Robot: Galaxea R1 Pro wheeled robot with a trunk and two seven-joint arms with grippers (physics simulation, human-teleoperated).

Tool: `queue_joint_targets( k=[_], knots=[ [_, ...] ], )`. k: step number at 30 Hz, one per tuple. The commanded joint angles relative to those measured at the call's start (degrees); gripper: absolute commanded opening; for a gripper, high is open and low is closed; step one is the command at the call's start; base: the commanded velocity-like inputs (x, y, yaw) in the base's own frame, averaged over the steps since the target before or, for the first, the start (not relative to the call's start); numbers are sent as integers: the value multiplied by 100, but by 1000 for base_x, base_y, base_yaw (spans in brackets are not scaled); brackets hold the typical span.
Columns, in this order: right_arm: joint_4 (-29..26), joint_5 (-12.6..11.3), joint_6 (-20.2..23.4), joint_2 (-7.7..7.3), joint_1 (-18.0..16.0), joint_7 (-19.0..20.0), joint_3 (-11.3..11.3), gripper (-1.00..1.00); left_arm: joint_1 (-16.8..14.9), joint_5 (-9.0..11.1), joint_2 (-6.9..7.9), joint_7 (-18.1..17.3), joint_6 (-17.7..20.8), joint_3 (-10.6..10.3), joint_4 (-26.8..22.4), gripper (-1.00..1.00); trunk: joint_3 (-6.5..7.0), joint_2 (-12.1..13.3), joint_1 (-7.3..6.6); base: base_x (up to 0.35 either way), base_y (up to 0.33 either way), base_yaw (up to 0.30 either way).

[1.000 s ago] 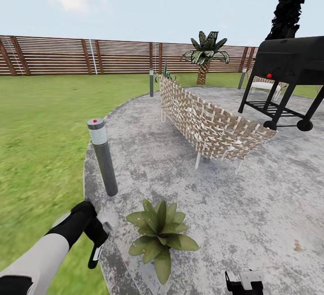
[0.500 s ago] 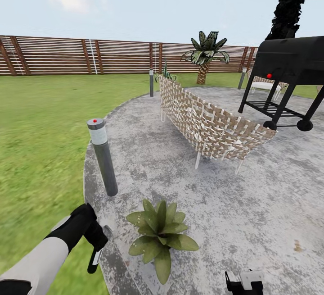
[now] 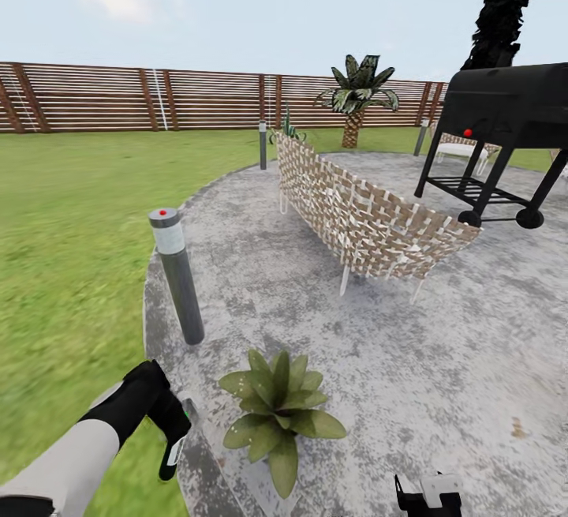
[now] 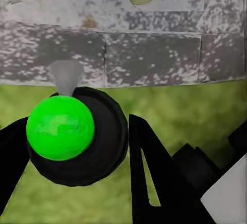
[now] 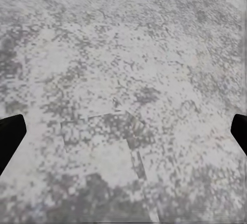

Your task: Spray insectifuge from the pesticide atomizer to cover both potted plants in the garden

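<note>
The potted plant (image 3: 280, 414) is sitting on the patio (image 3: 442, 359) edge, and open stone is stretching away beyond it toward the woven bench (image 3: 363, 217). The bollard lamp (image 3: 177, 276) is standing upright behind the plant on its lawn side, narrowing that approach. The left gripper (image 3: 172, 434), holding the atomizer (image 4: 62, 129), is hanging just beside the leaves. The grill (image 3: 505, 130) is standing well apart.

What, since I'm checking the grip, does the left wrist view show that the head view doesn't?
Left wrist view: the pesticide atomizer end-on, bright green, clamped in the left gripper, pale spray head toward the patio edge. Head view: the whole potted plant, bollard lamp, woven bench, grill. Shared: atomizer in that gripper, grass meeting patio.
</note>
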Motion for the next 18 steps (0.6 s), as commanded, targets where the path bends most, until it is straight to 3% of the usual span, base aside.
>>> queue_joint_targets(
  k=[1, 2, 4, 6, 7, 8, 12, 18],
  knots=[
    [10, 61, -16, 0, -6, -42, -21, 100, -117, -19, 29, -164, 46, -39, 13, -100, -5, -2, -1, 0, 0, -239],
    [10, 61, -16, 0, -6, -42, -21, 100, -155, -40, 49, -263, 46, -43, 19, -100, -5, -2, -1, 0, 0, -251],
    [12, 65, -16, 0, -6, -42, -21, 100, -231, -275, 77, -465, 50, -47, 2, -100, -5, -2, -1, 0, 0, -260],
    [11, 70, -16, 0, -6, -42, -21, 100, -394, -639, 87, -934, 54, -39, -20, -100, -5, -2, -1, 0, 0, -236],
    [12, 70, -16, 0, -6, -42, -21, 100, -434, -726, 94, -1032, 54, -39, -32, -100, -5, -2, -1, 0, 0, -115],
    [16, 70, -16, 0, -6, -42, -21, 100, -509, -995, 197, -1132, 56, -31, -40, -100, -5, -2, -1, 0, 0, -5],
    [18, 70, -16, 0, -6, -42, -21, 100, -461, -1026, 478, -1131, 55, -17, -37, -100, -5, -2, -1, 0, 0, -1],
    [10, 72, -16, -9, -6, -34, -18, 100, -439, -1030, 400, -1082, 63, 0, -39, -100, -5, -2, -1, 1, 0, 0]
  ],
)
